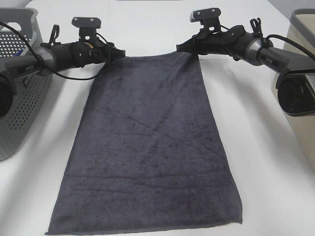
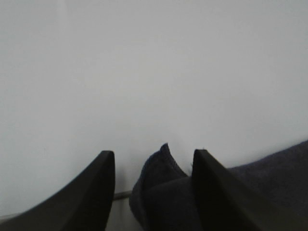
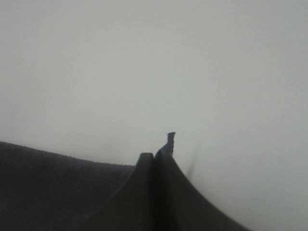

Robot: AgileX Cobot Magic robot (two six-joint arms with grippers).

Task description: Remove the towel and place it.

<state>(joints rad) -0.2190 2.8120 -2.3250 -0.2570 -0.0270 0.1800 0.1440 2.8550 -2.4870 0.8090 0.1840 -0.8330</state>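
In the left wrist view our left gripper (image 2: 153, 166) has its two dark fingers (image 2: 96, 192) parted, and a bunched corner of the towel (image 2: 163, 187) sits in the gap between them; the cloth lies against the inner face of one finger, while pale table shows between it and the other, so nothing is pinched. In the right wrist view our right gripper (image 3: 154, 161) has its fingers (image 3: 142, 183) pressed together with no gap, and a small tip of the dark cloth pokes out past their ends, so it is clamped on the towel's far right corner.

From the high camera we see the left gripper (image 1: 115, 53) at the towel's far left corner and the right gripper (image 1: 183, 46) at the far right corner, both arms reaching in from the sides. The towel (image 1: 147, 147) is spread nearly flat on the white table (image 1: 147, 24), its far edge strung between the two grippers and its near edge close to the bottom of the view, with faint crease lines across it.

At the left stands a grey perforated basket (image 1: 19, 93); something blue shows inside it. At the right edge is a beige bin (image 1: 301, 27), its inside hidden from us.
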